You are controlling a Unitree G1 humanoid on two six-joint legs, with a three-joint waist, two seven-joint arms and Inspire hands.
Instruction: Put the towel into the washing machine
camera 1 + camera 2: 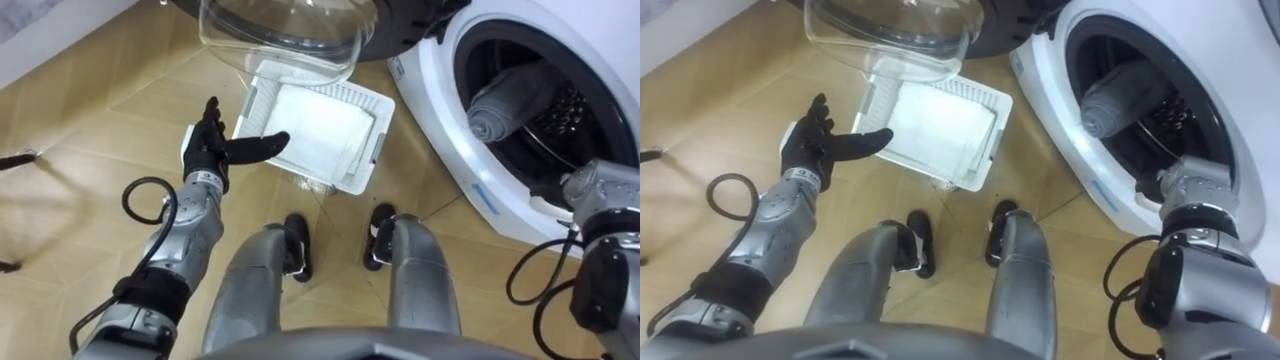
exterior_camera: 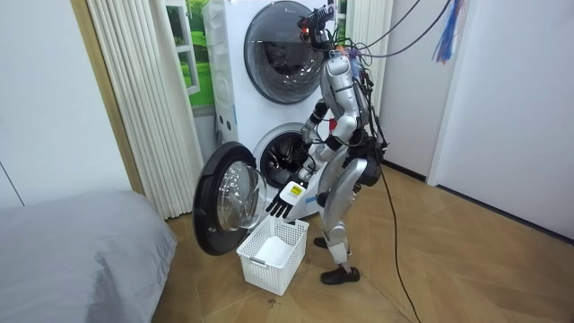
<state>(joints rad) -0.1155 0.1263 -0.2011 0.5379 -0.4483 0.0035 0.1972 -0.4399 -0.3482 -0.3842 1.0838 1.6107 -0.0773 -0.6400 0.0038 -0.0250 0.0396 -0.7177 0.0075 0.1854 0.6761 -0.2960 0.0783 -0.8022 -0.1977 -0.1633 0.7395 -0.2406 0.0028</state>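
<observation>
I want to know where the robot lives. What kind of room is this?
Probably a laundry corner of a home bedroom: two stacked laundry machines, a white laundry basket on the wooden floor, and a bed nearby.

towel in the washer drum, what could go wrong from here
1. The towel lies bunched near the mouth of the drum; it could slide out or get caught when the door shuts.
2. The right hand is at the opening, near the towel; drawing it back might drag the towel along.
3. The open left hand hovers by the basket, just beside the door; moving it might knock the door.
</observation>
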